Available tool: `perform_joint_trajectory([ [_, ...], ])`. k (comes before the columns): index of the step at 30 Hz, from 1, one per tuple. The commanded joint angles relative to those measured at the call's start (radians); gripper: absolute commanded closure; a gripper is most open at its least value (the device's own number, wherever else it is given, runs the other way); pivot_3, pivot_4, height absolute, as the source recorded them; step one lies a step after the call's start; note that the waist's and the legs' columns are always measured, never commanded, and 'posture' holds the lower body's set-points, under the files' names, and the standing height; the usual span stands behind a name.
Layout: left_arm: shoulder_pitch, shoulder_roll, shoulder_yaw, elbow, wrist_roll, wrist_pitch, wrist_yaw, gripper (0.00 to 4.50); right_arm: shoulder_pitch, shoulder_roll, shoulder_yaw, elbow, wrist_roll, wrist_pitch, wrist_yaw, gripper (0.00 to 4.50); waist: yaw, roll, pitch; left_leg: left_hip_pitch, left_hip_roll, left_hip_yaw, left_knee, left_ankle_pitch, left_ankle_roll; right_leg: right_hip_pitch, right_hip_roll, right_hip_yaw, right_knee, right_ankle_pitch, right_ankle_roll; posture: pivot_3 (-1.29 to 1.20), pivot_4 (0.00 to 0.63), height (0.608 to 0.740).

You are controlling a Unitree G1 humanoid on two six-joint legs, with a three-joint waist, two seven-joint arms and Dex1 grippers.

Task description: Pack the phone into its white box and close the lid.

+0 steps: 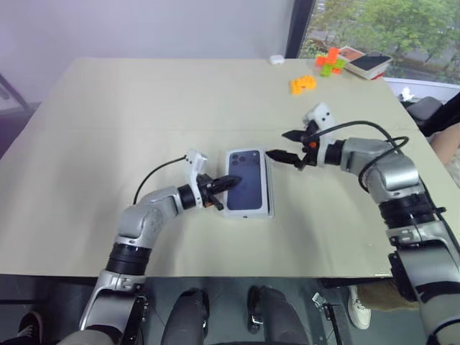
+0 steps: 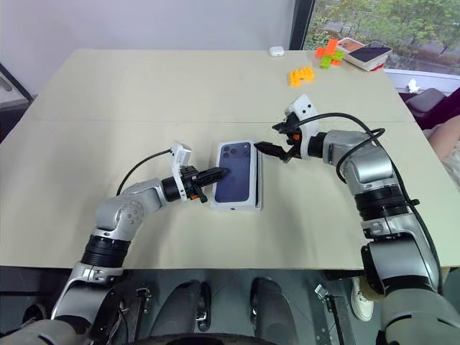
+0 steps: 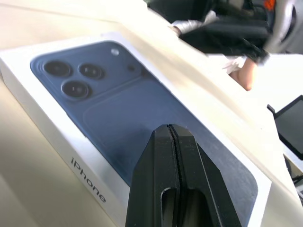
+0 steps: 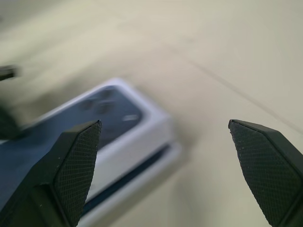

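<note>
The lid (image 1: pixel 248 180), white with a dark blue phone picture on top, lies over the white box (image 4: pixel 137 189) in the middle of the table. In the right wrist view a dark slit runs between the lid's rim and the box below it. The phone is hidden under the lid. My left gripper (image 1: pixel 228 182) is shut, and its tips rest on the left part of the lid's top face. My right gripper (image 1: pixel 277 144) stands open just off the box's far right corner, holding nothing and not touching it.
Orange blocks (image 1: pixel 302 84) and a pile of orange and green blocks (image 1: pixel 329 61) lie at the far right of the table, beside a small box with a dark top (image 1: pixel 366 65). A small white item (image 1: pixel 276 60) sits at the far edge. A person's arm (image 1: pixel 447 140) shows at the right.
</note>
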Motion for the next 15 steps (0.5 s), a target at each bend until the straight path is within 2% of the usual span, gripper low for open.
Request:
perform_joint_trajectory([
  [1,-0.008,-0.009,-0.001,-0.018,0.014,-0.029,-0.008,4.5,-0.036,0.003,-0.027,0.017,-0.071,-0.073,-0.001,0.01,0.0,0.0,0.0,0.0,0.0,0.0,0.0,0.0,0.0,0.0,0.0,0.0,0.0,0.0,0.0,0.0,0.15,0.74],
  [6,-0.017,0.001,0.031,-0.014,0.031,-0.062,0.01,4.5,-0.016,0.028,-0.039,-0.018,-0.087,-0.07,0.032,0.01,-0.002,0.0,0.0,0.0,0.0,0.0,0.0,0.0,0.0,0.0,-0.001,0.0,0.0,0.0,0.0,0.0,0.15,0.74],
  [10,-0.028,0.062,0.101,-0.036,0.015,-0.05,0.024,4.5,0.008,0.037,-0.04,-0.053,-0.102,-0.096,0.067,0.01,-0.003,0.0,0.0,0.001,0.0,-0.001,0.0,0.0,0.0,0.0,0.001,0.0,0.001,0.0,0.0,0.0,0.15,0.74],
  [13,-0.02,0.108,0.107,-0.056,0.032,-0.051,0.019,4.5,0.019,0.041,-0.053,-0.057,-0.104,-0.096,0.08,0.01,-0.003,0.0,0.0,0.001,0.001,-0.001,0.0,0.0,0.0,0.0,0.001,0.0,0.001,0.0,0.0,0.0,0.15,0.74],
  [15,-0.014,0.124,0.102,-0.061,0.039,-0.056,0.013,4.5,0.02,0.043,-0.058,-0.051,-0.112,-0.099,0.077,0.87,-0.001,0.0,0.0,0.001,0.001,-0.001,0.0,0.0,0.0,0.0,0.0,0.0,0.001,0.0,0.0,0.0,0.15,0.74],
])
